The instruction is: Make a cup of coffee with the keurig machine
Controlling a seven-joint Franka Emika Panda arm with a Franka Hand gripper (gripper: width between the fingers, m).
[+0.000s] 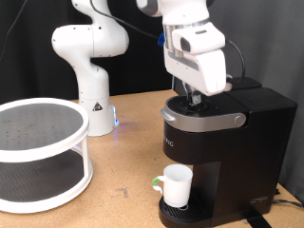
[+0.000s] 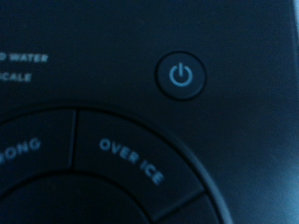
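Note:
The black keurig machine (image 1: 228, 138) stands at the exterior view's right, its grey-silver lid handle (image 1: 201, 120) down. A small white cup (image 1: 176, 184) with a green tab sits on the drip tray (image 1: 180, 211) under the spout. My gripper (image 1: 194, 96) hangs directly over the machine's top, its fingertips at the button panel; they show below the white hand. The wrist view is pressed close to the panel: a blue-lit power button (image 2: 182, 75) and a round dial with an "OVER ICE" segment (image 2: 131, 161) fill it. No fingers show there.
A white two-tier round rack (image 1: 38, 152) with a dark mesh top stands at the exterior view's left. The white robot base (image 1: 90, 71) rises behind it. A dark cable (image 1: 283, 201) lies by the machine's lower right corner on the wooden table (image 1: 123, 180).

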